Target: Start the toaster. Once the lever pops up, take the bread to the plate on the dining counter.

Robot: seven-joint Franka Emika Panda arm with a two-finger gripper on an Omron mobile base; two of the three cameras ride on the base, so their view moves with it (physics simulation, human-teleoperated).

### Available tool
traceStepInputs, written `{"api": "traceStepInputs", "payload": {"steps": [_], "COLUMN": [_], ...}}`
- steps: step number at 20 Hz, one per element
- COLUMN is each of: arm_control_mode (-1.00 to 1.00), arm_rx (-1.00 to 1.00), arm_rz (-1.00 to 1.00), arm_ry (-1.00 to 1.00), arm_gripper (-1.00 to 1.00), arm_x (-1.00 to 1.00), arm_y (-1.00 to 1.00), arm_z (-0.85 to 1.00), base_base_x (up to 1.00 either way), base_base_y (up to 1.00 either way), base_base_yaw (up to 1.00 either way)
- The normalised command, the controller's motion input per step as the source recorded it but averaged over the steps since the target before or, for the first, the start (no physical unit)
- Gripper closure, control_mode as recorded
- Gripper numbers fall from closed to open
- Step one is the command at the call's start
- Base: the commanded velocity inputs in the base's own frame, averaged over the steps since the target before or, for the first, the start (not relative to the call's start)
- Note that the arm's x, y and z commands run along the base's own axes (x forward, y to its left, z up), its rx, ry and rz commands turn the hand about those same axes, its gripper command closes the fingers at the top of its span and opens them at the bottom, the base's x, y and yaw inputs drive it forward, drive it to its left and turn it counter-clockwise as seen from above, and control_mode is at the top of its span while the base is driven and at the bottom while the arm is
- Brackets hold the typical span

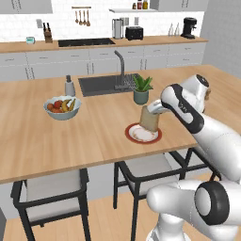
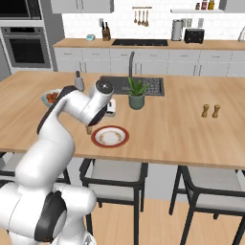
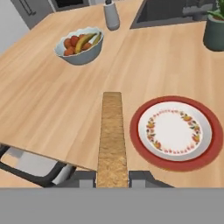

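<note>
Your pincer is clamped on the bread, one finger on each face of the slice, so in the hand view you're looking straight down its crusty edge. The slice hangs upright from the pincer, just off the left side of the plate. From the hand camera the red-rimmed plate is just beside the bread. It all sits on the light-wood dining counter, near its front edge. Further out you've got a potted plant behind the plate, the fruit bowl well off to the left, and the sink beyond. The black toaster is way back on the rear worktop.
</note>
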Motion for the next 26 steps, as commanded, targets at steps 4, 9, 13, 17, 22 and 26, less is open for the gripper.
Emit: {"api": "traceStepInputs", "payload": {"steps": [4,9,13,17,22,26], "arm_control_mode": [-1.00,-1.00,-1.00,-1.00,-1.00,-1.00], "arm_rx": [0.07,0.01,0.00,0.00,0.00,0.00], "arm_rz": [0.07,0.06,0.00,-0.04,-0.05,-0.04], "arm_ry": [0.03,0.01,0.00,0.02,0.04,0.01], "arm_gripper": [1.00,1.00,1.00,1.00,1.00,1.00], "arm_x": [0.32,0.18,0.08,0.19,0.23,0.25], "arm_y": [0.00,0.00,-0.09,-0.01,0.00,0.00], "arm_z": [-0.29,-0.38,-0.24,-0.18,-0.39,-0.43], "base_base_x": [0.00,0.00,0.00,0.00,0.00,0.00], "base_base_y": [0.00,0.00,0.00,0.00,0.00,0.00], "base_base_yaw": [0.00,0.00,0.00,0.00,0.00,0.00]}}
